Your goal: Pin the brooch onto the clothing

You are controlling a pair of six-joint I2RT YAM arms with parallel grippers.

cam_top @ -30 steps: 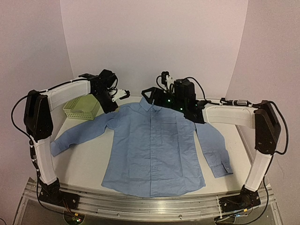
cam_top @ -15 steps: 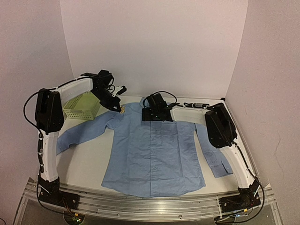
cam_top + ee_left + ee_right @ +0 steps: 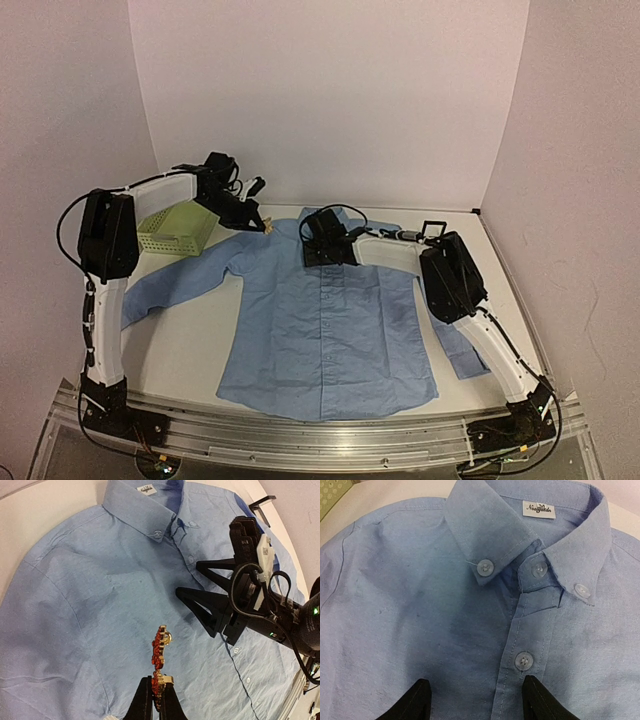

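Left hand (image 3: 156, 686) pinching brooch (image 3: 159, 652), over shirt (image 3: 95, 605) shoulder

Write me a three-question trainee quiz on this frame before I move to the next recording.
1. True or false: the brooch lies in the green basket.
2. The right fingers stand apart over which part of the shirt? A) a cuff B) the button placket just below the collar C) the bottom hem
3. Which fingers pinch the brooch?

Key: 1. False, it is held over the shirt. 2. B. 3. The left fingers, shut on it.
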